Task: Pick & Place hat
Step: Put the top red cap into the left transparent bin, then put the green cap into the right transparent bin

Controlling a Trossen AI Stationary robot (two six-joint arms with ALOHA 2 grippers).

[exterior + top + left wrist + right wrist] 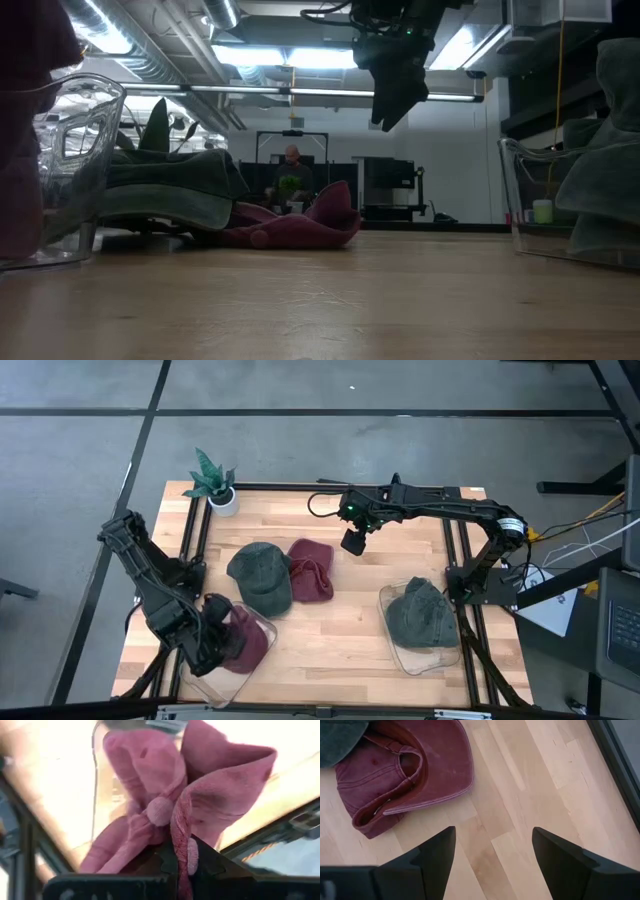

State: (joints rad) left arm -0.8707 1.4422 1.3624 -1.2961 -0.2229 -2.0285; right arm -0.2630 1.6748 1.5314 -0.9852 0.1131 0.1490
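My left gripper [220, 645] is at the table's near left, shut on a maroon hat [248, 640] over a clear container [205, 685]. A green hat [262, 575] lies on the table's middle on its brim, and a second maroon hat [312, 570] lies against it on the right. My right gripper [352, 543] hangs open above the bare wood just beyond that maroon hat [405, 765], with nothing between its fingers. Another green hat [420, 612] sits in a clear container [432, 662] at the near right. My left gripper pinches a bunched fold of the maroon hat's cloth with a stitched edge [181, 832] between its two fingers. The fingers point steeply down. The crumpled hat hangs below them, its top button [160, 812] showing, inside the container's outline. I cannot tell whether it touches the container's floor.
A small potted plant [215, 485] stands at the far left corner. Black rails [195, 550] run along the table's sides. Bare wood [340, 640] lies between the two containers. A person [292, 165] sits far behind the table.
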